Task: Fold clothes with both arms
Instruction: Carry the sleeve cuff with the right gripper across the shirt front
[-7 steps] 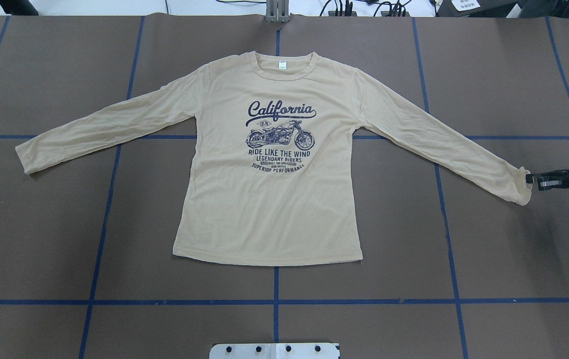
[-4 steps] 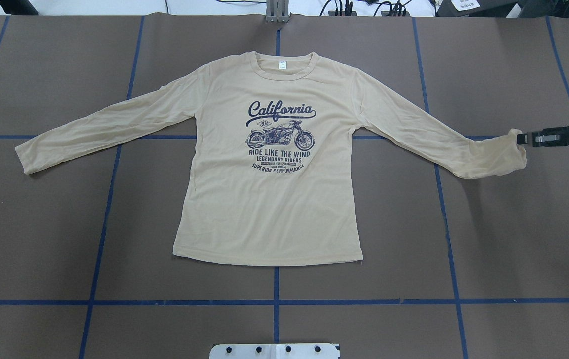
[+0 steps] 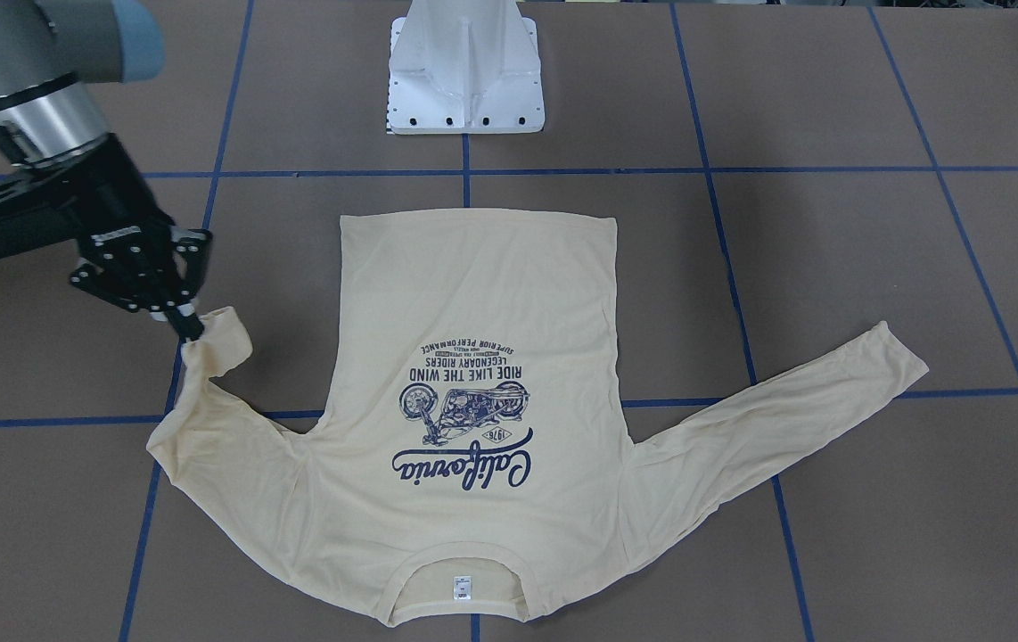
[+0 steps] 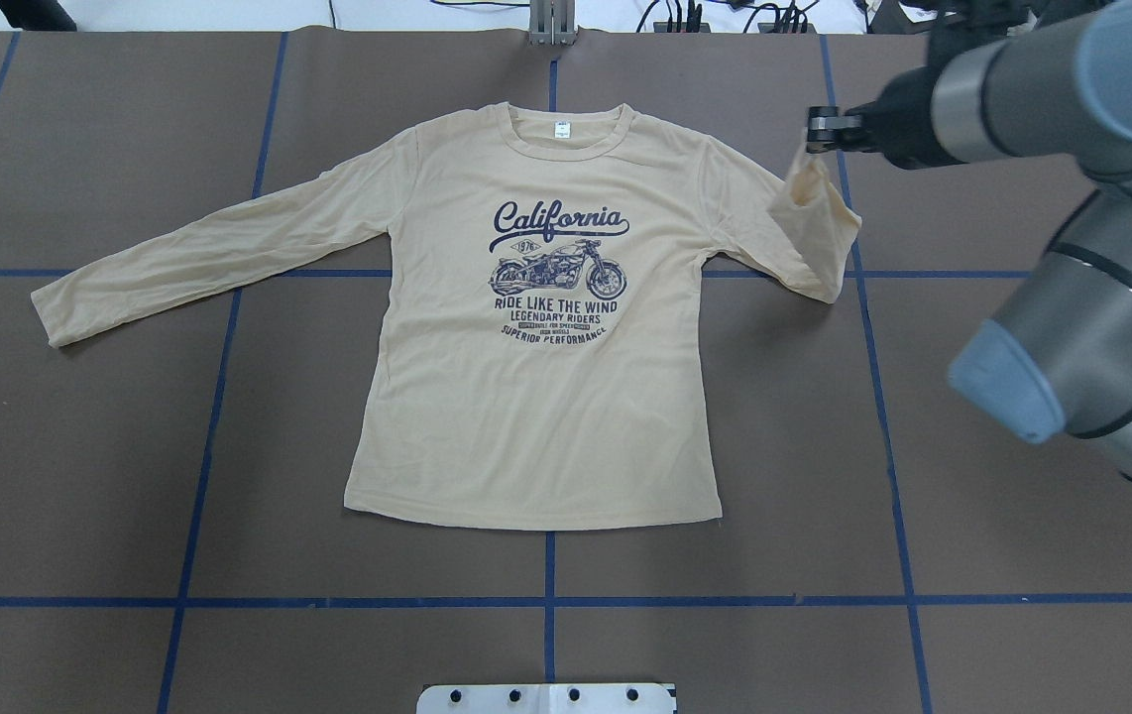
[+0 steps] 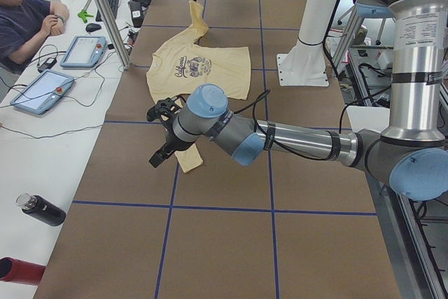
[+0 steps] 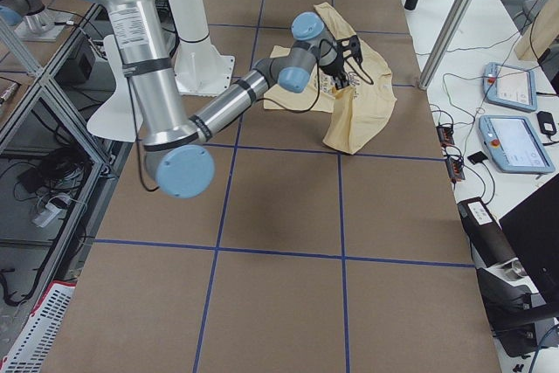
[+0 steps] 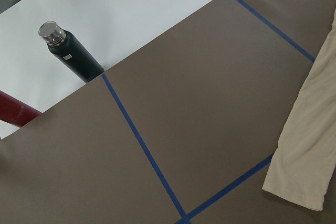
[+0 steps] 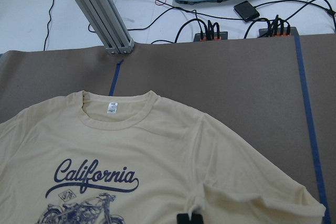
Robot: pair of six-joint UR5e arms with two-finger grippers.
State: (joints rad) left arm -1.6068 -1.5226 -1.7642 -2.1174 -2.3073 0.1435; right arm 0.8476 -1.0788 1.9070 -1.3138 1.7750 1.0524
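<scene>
Blue tape lines (image 4: 328,601) are dividing a brown table cover (image 4: 80,446); a white side bench (image 5: 56,166) is carrying a grey-framed tablet (image 5: 40,91) and a black steel-capped bottle (image 7: 73,59).

Navy lettering on the chest of the cream T-shirt (image 4: 526,436) reads "California" in script, with "1976" on a small banner beneath it, just above a motorcycle drawing (image 4: 558,270). Under the motorcycle run lines in capitals: "RIDE LIKE THE WIND", "LEGENDARY RIDERS" and, curving at the bottom, "SUPERIOR PERFORMANCE". Two tiny lines between the last two are too small to read. The white neck label (image 4: 561,130), at the shirt's far edge, carries marks too small to make out. No other legible text shows.
</scene>
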